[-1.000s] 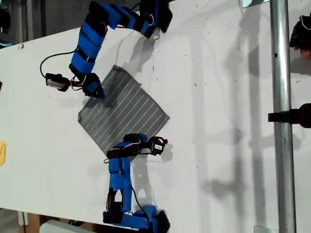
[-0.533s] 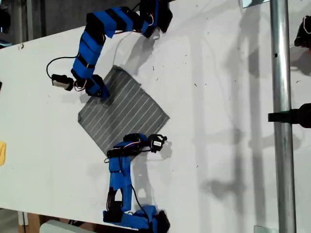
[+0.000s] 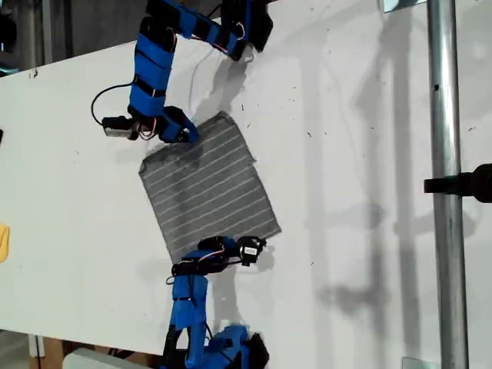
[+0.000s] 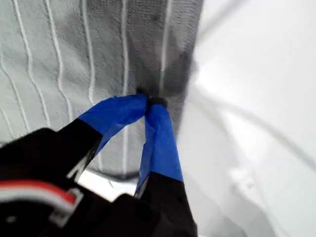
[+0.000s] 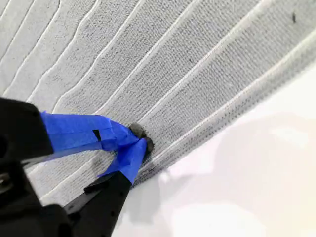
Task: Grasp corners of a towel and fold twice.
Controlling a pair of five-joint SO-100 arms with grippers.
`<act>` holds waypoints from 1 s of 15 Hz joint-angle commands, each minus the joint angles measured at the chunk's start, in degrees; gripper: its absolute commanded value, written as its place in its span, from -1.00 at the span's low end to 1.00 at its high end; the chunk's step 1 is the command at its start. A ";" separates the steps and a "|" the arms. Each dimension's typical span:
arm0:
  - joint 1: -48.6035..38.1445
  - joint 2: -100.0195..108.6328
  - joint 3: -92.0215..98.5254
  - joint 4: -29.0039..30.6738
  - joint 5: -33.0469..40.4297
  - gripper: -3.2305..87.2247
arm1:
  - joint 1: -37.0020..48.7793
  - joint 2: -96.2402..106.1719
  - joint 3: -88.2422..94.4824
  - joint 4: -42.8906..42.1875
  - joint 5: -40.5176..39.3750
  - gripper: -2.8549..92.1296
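Towel [image 3: 209,187] lies flat on white desk [image 3: 346,154], centre-left of exterior frame. My first tool [image 4: 149,101] and my second tool [image 5: 139,138] each pinched shut on towel edge near a corner. Thin, limp cloth; likely drapes and slips, so hold corners firmly

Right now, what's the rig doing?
Two blue arms are working a grey striped towel lying flat and unfolded on the white table. My first hand is pinched shut on the fabric close to one edge, and my second hand is pinched shut on the cloth near another edge. In the exterior view, one arm reaches in from the top and the other from the bottom. No fold has been made yet.
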 commanded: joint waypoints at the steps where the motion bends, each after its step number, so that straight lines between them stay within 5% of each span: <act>1: 1.76 13.45 10.46 -1.76 -0.79 -0.99 | -7.29 9.58 3.60 0.70 4.66 -0.95; 5: 5.10 14.94 1.93 5.89 3.25 -0.91 | -10.46 12.22 -3.08 6.68 4.48 -0.95; 11: 8.88 13.97 -33.40 37.18 9.67 -0.96 | -10.90 29.71 -11.87 24.87 1.23 -0.95; 15: 14.77 32.08 -21.01 40.69 6.77 -0.91 | -17.49 46.85 -8.09 36.65 7.91 -0.95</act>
